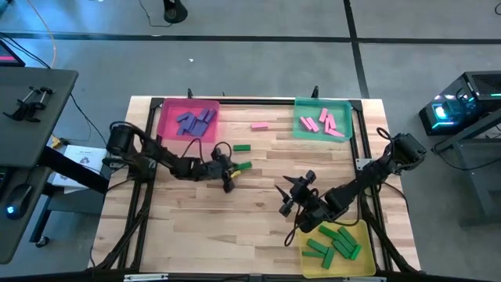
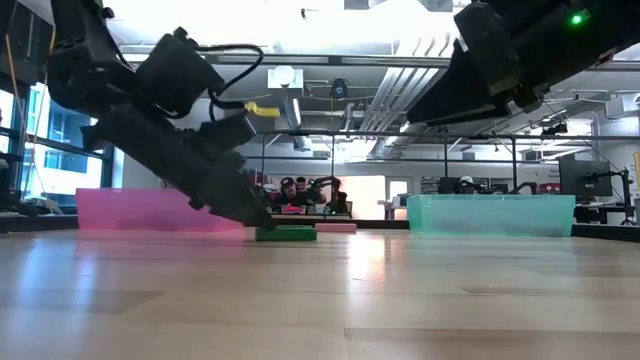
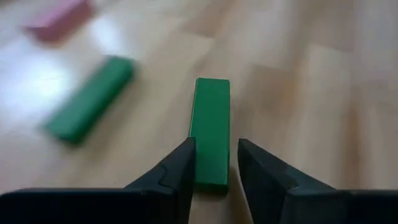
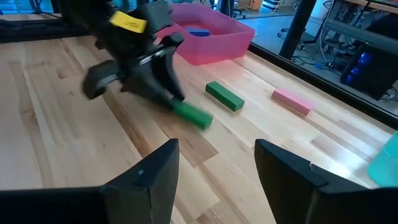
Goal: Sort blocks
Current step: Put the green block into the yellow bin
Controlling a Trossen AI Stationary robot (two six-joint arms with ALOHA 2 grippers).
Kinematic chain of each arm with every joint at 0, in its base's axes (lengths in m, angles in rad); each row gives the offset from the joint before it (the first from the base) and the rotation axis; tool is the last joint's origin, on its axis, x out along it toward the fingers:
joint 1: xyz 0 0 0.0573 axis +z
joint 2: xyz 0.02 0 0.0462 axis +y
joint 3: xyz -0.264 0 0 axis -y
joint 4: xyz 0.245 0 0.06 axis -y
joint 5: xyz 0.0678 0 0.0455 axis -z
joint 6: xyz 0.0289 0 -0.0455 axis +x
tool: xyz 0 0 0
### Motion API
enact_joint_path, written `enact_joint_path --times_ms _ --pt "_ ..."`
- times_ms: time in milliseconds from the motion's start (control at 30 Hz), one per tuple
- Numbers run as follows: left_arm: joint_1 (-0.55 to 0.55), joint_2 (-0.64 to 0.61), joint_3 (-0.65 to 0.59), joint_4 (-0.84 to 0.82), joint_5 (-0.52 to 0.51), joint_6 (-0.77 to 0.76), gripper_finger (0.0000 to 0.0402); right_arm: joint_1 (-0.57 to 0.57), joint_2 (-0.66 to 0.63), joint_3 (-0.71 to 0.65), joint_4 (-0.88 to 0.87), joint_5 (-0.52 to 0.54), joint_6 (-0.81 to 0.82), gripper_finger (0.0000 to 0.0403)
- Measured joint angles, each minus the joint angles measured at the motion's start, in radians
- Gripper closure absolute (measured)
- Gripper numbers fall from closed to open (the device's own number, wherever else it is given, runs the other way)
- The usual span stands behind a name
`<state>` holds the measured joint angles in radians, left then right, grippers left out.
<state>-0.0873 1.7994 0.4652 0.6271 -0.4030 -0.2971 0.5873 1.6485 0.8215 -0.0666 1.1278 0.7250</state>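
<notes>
The left gripper (image 3: 214,163) is down at the table near its middle, its fingers (image 3: 177,171) straddling a green block (image 3: 210,127) that lies flat on the wood; a slight gap seems to remain at each side, so I cannot tell if it pinches yet. A second green block (image 1: 241,147) and a pink block (image 1: 259,125) lie loose nearby (toward the pink tray (image 1: 166,117)). The right gripper (image 4: 214,168) hovers spread, empty, beside the yellow tray (image 1: 362,266).
</notes>
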Motion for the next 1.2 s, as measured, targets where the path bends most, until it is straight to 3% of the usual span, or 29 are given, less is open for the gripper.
enact_joint_path --times_ms 167,333,500,767,1000,1200 --pt "-0.070 0.005 -0.003 0.082 0.064 0.020 0.0317 0.000 0.000 0.000 0.016 -0.003 -0.018 0.0208" --pt "-0.133 0.009 -0.006 0.170 0.097 0.079 0.0307 0.000 0.000 0.000 0.019 -0.003 -0.019 0.0208" --pt "-0.146 0.006 0.010 0.241 0.122 0.086 0.0259 0.000 0.000 0.000 0.023 -0.004 -0.026 0.0208" --pt "-0.145 0.013 0.013 0.109 0.131 0.108 0.0167 -0.002 0.000 0.000 0.027 -0.018 -0.027 0.0208" --pt "-0.154 0.078 0.014 0.157 0.108 0.106 0.0176 -0.066 0.036 0.000 0.121 -0.265 -0.157 0.0208" --pt "-0.155 0.118 0.019 0.223 0.090 0.093 0.0245 -0.149 0.188 0.000 0.422 -0.487 -0.418 0.0208"
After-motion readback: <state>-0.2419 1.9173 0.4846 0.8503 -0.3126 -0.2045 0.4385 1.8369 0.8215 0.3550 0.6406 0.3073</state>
